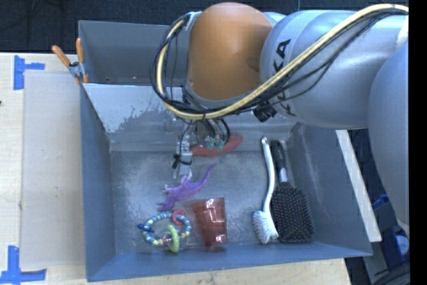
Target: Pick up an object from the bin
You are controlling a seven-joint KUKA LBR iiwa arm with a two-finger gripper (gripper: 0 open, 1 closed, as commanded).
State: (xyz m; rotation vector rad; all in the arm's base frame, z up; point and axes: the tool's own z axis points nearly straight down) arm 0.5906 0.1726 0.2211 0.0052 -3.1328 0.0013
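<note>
- Dark floor with loose cables lies behind a grey metal bin (100, 163), and a pale wooden table (47, 177) runs along the bin's left side in the view.
- Your robot arm (320, 70) reaches in from the right. Its wrist sits under a rounded orange cover (227, 50) looped with black and yellow cables.
- Below that cover the pincer (181, 163) hangs over the middle of the bin floor. You cannot tell whether it is wide or narrow.
- Just under the pincer's tip lies a purple toy lizard (187, 189), stretched diagonally with its tail toward the upper right. You cannot tell whether the two touch.
- A flat red piece (223, 145) lies just right of the pincer, near the back wall, partly hidden.
- Near the front wall a red see-through cup (210, 220) lies beside a ring of coloured beads (167, 231).
- On the right, a white brush (267, 200) and a black hairbrush (291, 210) lie side by side, handles toward the back wall.
</note>
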